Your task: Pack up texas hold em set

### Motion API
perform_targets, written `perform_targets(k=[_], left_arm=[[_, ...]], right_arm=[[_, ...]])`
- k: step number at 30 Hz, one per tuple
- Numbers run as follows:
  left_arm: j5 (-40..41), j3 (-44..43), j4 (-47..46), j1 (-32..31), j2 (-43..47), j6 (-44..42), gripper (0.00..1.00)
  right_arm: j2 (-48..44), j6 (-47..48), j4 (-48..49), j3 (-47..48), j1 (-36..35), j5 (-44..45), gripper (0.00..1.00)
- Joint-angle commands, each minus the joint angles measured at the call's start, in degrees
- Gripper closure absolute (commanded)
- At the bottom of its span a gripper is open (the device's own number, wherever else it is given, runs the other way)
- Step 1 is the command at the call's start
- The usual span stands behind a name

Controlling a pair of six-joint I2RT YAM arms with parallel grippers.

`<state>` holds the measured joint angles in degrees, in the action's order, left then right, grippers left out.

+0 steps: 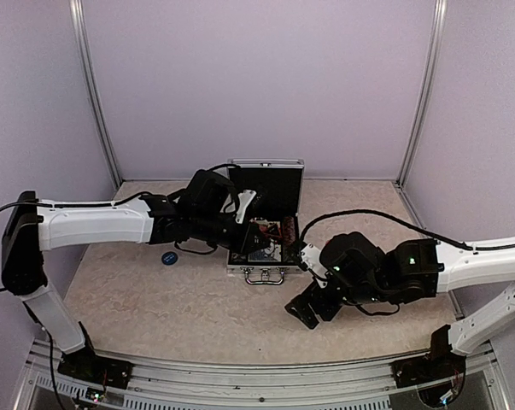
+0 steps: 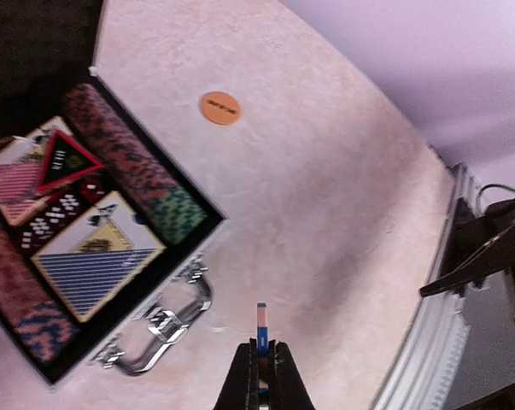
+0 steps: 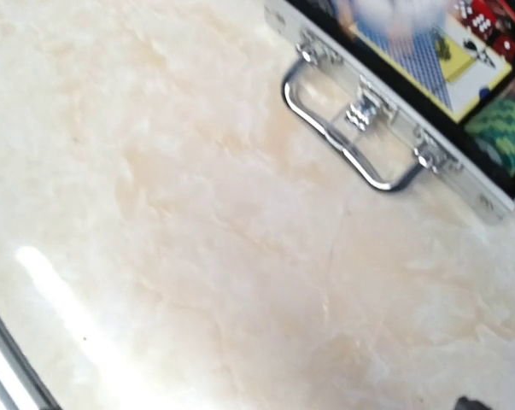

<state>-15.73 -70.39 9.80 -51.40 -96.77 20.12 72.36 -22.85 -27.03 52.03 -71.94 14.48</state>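
Observation:
The silver case (image 1: 266,184) lies open at the table's middle, lid upright. In the left wrist view its black tray (image 2: 204,232) holds rows of striped chips (image 2: 125,158), a blue-striped deck (image 2: 90,273), a red deck (image 2: 18,184) and red dice (image 2: 56,213). Raised above the case's front, my left gripper (image 1: 254,232) is shut on a blue-and-pink chip (image 2: 260,323) held edge-on. Lower right of the case, my right gripper (image 1: 304,307) is low over the table. Its fingers stand apart beyond the edges of the right wrist view, which shows the case handle (image 3: 342,145).
A blue disc (image 1: 168,256) lies on the table left of the case. An orange disc (image 2: 220,108) lies on the table beside the case. The metal rail (image 1: 257,376) of the table's near edge runs under both arms.

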Motion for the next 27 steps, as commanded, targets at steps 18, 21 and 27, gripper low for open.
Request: perform_targets(k=[18, 21, 27], left_arm=[[29.76, -1.84, 21.05, 1.27, 0.46, -47.33, 1.00], [28.42, -2.73, 21.29, 1.51, -1.63, -50.21, 1.00], [24.03, -4.30, 20.78, 1.01, -4.01, -56.81, 1.00]], right_arm=[[-1.35, -0.50, -0.34, -2.71, 0.66, 5.91, 0.00], [-1.21, -0.54, -0.16, -3.00, 0.66, 5.74, 0.00], [-0.92, -0.56, -0.01, -3.25, 0.67, 5.47, 0.00]])
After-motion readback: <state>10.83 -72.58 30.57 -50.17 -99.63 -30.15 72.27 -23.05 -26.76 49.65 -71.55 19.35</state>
